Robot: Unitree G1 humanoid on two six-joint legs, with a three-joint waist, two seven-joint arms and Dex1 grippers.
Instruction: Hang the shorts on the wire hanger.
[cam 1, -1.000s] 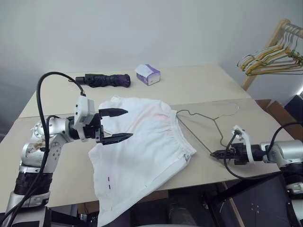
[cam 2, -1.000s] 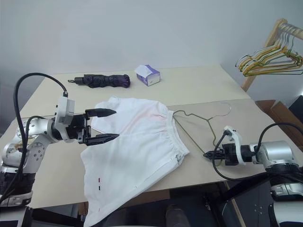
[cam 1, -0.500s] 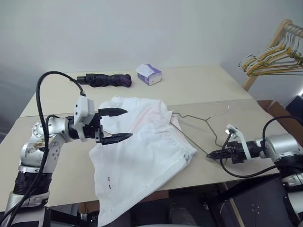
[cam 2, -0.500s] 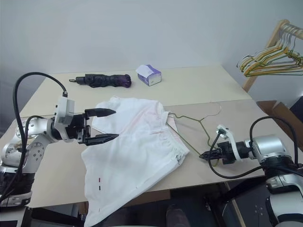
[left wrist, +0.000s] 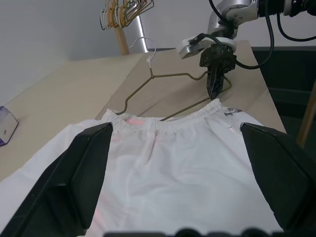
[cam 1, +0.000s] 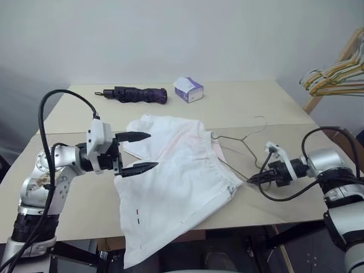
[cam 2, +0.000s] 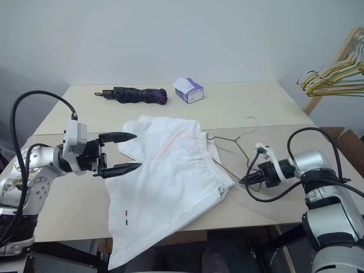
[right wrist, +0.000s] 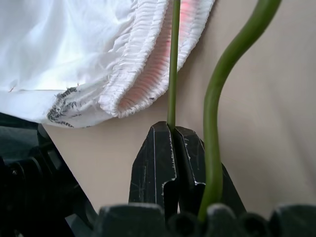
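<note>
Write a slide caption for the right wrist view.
Right gripper shut on the wire hanger, which leads under the gathered waistband of the white shorts.

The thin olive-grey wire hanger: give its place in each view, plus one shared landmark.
Left eye view: thin olive-grey wire hanger on the table, right of centre.
Right eye view: right of centre.
Left wrist view: upper middle, beyond the waistband.
Right wrist view: a wire rising at centre, pinched by the right hand.
Shared landmark: the white cloth shorts, their elastic waistband beside the hanger.
</note>
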